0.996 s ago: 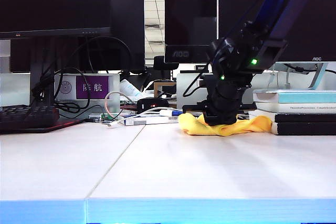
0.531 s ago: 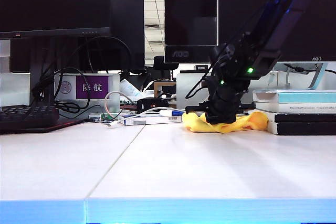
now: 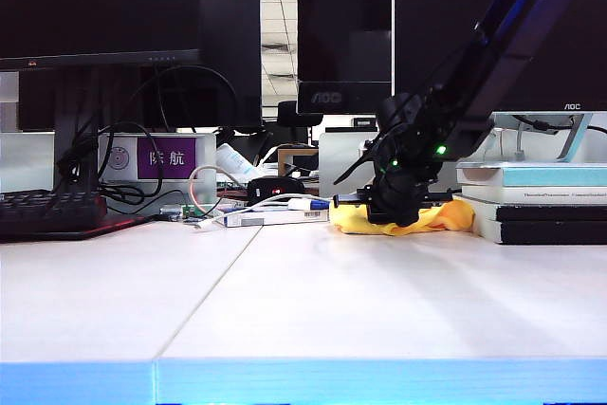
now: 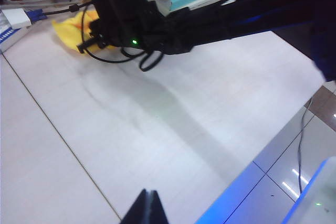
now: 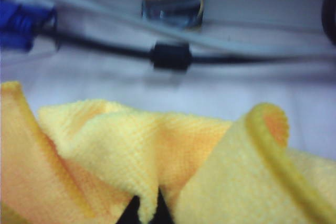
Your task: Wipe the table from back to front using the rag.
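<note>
We find the rag [image 3: 403, 220] bunched at the back edge of the table [image 3: 313, 301], right of its seam, just beside a stack of books [image 3: 541, 201]. The right gripper [image 5: 146, 209] stands on it, fingers pinched together on a fold of the yellow cloth — only their dark tips show in its wrist view. Cables [image 5: 173, 38] behind are blurred. The left gripper [image 4: 148, 206] hangs above the front edge, cut off by the frame, its tips pressed together — nothing between them.

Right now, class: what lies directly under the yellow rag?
The rag, pinched by the right gripper, rests bunched on the table. Whatever it covers is hidden. The left gripper hangs apart, shut.
</note>
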You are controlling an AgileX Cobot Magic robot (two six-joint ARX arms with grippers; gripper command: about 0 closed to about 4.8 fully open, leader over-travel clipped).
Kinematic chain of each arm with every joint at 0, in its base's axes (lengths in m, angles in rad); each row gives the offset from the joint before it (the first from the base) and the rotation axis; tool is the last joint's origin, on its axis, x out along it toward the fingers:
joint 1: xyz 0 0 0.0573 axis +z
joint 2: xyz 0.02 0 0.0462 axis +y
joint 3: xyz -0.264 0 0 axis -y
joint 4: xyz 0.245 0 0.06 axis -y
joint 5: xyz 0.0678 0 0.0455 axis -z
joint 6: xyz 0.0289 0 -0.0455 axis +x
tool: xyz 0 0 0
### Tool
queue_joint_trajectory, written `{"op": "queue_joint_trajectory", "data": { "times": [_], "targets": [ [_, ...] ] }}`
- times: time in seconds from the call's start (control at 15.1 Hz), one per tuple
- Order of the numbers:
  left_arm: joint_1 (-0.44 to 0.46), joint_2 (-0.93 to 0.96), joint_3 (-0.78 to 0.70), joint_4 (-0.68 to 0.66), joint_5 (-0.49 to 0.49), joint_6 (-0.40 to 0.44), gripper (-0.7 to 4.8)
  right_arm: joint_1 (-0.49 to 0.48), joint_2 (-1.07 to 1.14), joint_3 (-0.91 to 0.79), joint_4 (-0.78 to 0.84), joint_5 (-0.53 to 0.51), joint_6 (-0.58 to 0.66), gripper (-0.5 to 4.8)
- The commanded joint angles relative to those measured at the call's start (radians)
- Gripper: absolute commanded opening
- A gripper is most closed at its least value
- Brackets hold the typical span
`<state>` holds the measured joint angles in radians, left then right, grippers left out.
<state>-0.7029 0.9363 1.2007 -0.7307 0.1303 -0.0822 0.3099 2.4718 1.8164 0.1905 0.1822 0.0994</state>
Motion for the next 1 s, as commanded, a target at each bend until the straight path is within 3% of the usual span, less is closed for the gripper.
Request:
{"op": "queue_joint_trajectory", "data": {
  "times": [0.07, 0.66, 1.0],
  "targets": [
    [-0.001, -0.001, 0.007, 0.007, 0.005, -0.005, -0.06, -0.007, 0.074, 0.086, -0.063, -0.001, -0.007, -0.06],
    [-0.001, -0.001, 0.007, 0.007, 0.005, -0.004, -0.06, -0.015, 0.244, 0.384, -0.117, 0.001, -0.056, -0.06],
    [-0.001, -0.001, 0.006, 0.007, 0.004, -0.004, -0.06, -0.023, 0.274, 0.421, -0.12, 0.002, -0.056, -0.06]
  ]
}}
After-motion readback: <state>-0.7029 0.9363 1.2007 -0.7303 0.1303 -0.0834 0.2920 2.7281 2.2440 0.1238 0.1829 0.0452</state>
